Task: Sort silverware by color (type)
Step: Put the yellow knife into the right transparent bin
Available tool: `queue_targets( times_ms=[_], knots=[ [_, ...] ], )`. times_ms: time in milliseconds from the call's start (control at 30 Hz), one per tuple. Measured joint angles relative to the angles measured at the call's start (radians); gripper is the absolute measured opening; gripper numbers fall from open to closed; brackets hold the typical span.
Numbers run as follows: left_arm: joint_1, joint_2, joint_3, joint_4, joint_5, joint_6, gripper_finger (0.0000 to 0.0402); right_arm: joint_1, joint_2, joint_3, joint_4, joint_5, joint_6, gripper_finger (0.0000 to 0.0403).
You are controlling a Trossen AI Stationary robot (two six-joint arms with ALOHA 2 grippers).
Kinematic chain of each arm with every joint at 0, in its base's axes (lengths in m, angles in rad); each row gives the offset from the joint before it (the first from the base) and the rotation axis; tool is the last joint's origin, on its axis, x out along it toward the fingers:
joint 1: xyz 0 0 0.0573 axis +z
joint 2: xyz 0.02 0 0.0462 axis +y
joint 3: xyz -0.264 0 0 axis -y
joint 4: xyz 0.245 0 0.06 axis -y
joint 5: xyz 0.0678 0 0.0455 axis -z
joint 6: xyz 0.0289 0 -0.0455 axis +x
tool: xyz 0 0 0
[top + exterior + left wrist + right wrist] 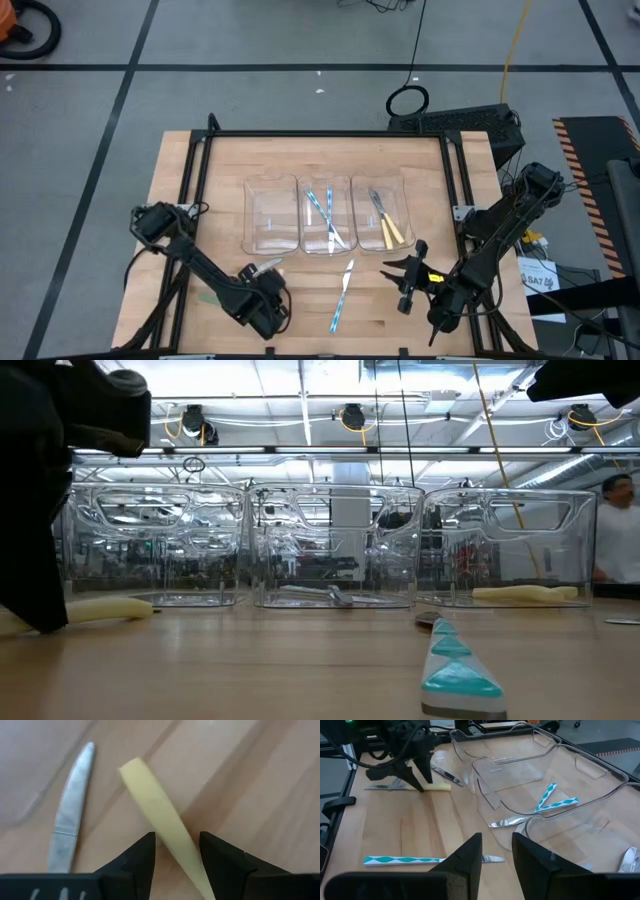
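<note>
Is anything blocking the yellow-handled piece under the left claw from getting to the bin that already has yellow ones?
Partly. The left gripper straddles the yellow-handled piece. The bin with yellow handles is the rightmost, so the empty bin and the middle bin lie between; their walls would likely need clearing from above.

A yellow-handled piece (162, 820) lies flat on the wood beside a bare metal knife blade (70, 815). A teal-and-white patterned piece (341, 296) lies alone on the table. Two similar ones (326, 215) cross in the middle bin; yellow-handled ones (390, 228) lie in the right bin.
</note>
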Motion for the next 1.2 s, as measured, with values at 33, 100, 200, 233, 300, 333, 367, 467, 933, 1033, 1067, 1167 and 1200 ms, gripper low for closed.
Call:
queue_targets(
  times_ms=[33, 100, 200, 233, 300, 333, 367, 467, 933, 1033, 1067, 1167, 1200],
  knots=[
    [0.006, 0.000, 0.000, -0.005, 0.002, -0.004, 0.0161, 0.000, 0.000, 0.000, 0.000, 0.000, -0.003, 0.0102],
    [0.013, 0.000, 0.000, -0.003, 0.001, -0.004, 0.0161, -0.001, 0.000, 0.000, -0.004, 0.000, -0.008, 0.0102],
    [0.020, 0.000, 0.000, -0.004, 0.000, -0.004, 0.0161, -0.001, 0.000, 0.000, -0.004, 0.000, -0.016, 0.0102],
    [0.020, 0.000, 0.000, -0.004, 0.000, 0.000, 0.0161, -0.001, 0.000, 0.000, -0.003, 0.000, -0.017, 0.0102],
    [0.020, 0.000, 0.000, -0.004, -0.002, 0.016, 0.0161, -0.001, 0.000, 0.000, -0.002, 0.000, -0.016, 0.0102],
    [0.023, 0.000, 0.000, -0.004, -0.001, 0.023, 0.0161, -0.001, 0.000, 0.000, -0.001, 0.000, -0.010, 0.0102],
    [0.024, 0.000, 0.000, -0.002, 0.001, 0.026, 0.0161, -0.001, 0.000, 0.000, -0.001, 0.000, -0.002, 0.0102],
    [0.024, 0.000, -0.001, 0.013, 0.002, 0.061, 0.0160, -0.001, 0.000, 0.000, 0.000, -0.001, 0.013, 0.0102],
    [0.047, 0.036, 0.005, 0.109, 0.018, 0.310, 0.0071, -0.001, 0.000, 0.000, -0.003, -0.003, 0.008, 0.0102],
    [0.046, 0.038, 0.033, 0.080, 0.024, 0.311, 0.0071, -0.001, 0.000, 0.000, -0.002, -0.003, 0.006, 0.0102],
    [0.043, 0.041, 0.049, 0.062, 0.025, 0.311, 0.0071, -0.001, 0.000, 0.000, -0.002, -0.003, 0.006, 0.0102],
    [0.032, 0.051, 0.116, 0.017, 0.047, 0.312, 0.0071, 0.000, 0.000, 0.000, 0.019, -0.003, 0.005, 0.0102],
    [0.023, 0.051, 0.140, 0.006, 0.047, 0.319, 0.0071, 0.000, 0.000, 0.000, 0.030, -0.002, 0.003, 0.0102]
  ],
)
